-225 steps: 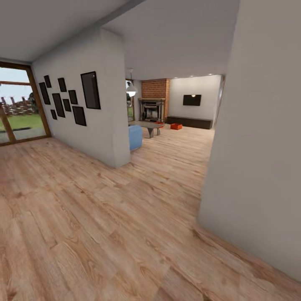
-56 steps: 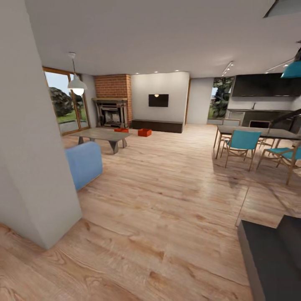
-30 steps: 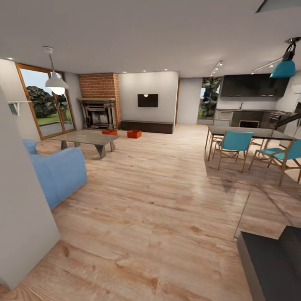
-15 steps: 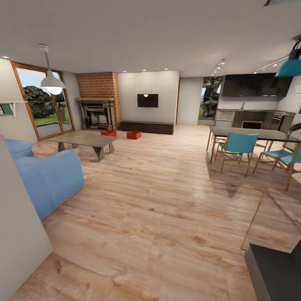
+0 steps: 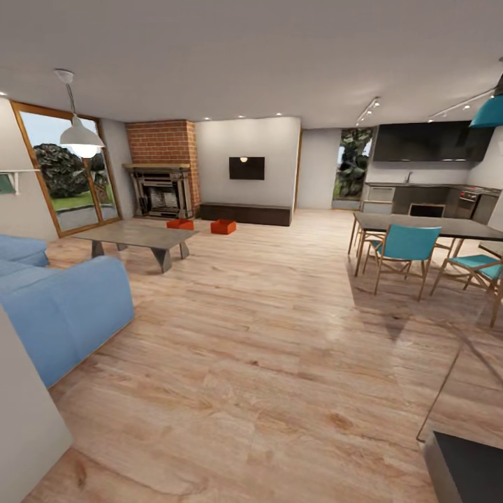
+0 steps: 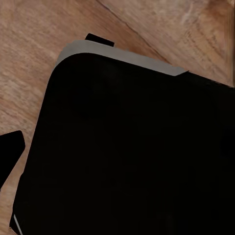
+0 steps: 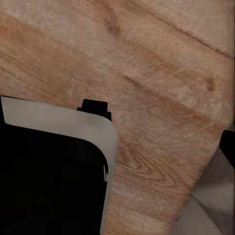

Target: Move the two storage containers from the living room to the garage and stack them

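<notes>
Two orange-red storage containers sit on the light wood-plank floor at the far end of the living room. One container (image 5: 180,224) lies beyond the coffee table, before the brick fireplace (image 5: 162,187). The other container (image 5: 223,226) lies to its right, in front of a low dark cabinet (image 5: 244,213). My left gripper (image 6: 117,156) hangs over my black base, with one dark fingertip (image 6: 9,152) at the picture's edge. My right gripper (image 7: 117,149) hangs over base and floor, its fingertip (image 7: 228,147) also at the edge. Both hold nothing.
A blue sofa (image 5: 63,311) and a grey coffee table (image 5: 136,236) stand at the left, with a white wall corner (image 5: 21,412) close by. A dining table (image 5: 426,225) with teal chairs (image 5: 405,246) stands at the right. Wood floor runs between them toward the containers.
The whole view has shifted: I have come out past the wall corner into the living room and nearer the containers. The containers themselves have not moved.
</notes>
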`<state>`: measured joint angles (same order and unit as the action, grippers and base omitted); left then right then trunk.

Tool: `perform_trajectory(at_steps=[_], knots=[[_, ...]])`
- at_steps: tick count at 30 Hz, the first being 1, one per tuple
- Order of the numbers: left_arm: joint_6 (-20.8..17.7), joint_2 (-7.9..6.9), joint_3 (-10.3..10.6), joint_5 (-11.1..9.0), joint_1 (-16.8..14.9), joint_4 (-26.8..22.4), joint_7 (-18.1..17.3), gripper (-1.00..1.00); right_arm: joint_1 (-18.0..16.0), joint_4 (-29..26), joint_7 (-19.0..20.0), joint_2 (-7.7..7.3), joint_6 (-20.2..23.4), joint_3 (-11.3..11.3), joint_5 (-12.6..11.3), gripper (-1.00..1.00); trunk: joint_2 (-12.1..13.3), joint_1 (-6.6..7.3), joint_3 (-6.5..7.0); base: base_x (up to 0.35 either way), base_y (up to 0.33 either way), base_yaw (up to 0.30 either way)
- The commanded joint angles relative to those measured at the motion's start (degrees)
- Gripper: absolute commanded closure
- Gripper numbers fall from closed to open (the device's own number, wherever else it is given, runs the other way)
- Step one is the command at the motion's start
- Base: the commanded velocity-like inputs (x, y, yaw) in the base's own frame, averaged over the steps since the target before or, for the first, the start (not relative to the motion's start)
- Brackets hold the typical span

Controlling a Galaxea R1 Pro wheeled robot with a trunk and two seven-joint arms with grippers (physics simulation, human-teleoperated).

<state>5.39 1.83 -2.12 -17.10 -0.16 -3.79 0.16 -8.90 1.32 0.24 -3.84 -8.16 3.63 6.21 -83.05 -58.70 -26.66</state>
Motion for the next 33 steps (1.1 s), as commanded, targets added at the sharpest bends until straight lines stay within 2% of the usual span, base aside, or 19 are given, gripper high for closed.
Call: perform_trajectory(at_steps=[1,33], knots=[[0.14,0.02,-0.18,-0.13,-0.02,-0.03,0.02,-1.0,-0.07,0.14,0.03,-0.05,-0.34,0.3,0.19,-1.0,-0.02,-0.03,-0.05,0.324,0.0,0.0],[0.15,-0.07,-0.18,-0.13,-0.02,-0.25,0.02,-1.0,-0.07,0.52,0.11,-0.07,-0.19,0.42,0.64,-1.0,-0.02,-0.03,-0.05,0.324,0.0,0.0]])
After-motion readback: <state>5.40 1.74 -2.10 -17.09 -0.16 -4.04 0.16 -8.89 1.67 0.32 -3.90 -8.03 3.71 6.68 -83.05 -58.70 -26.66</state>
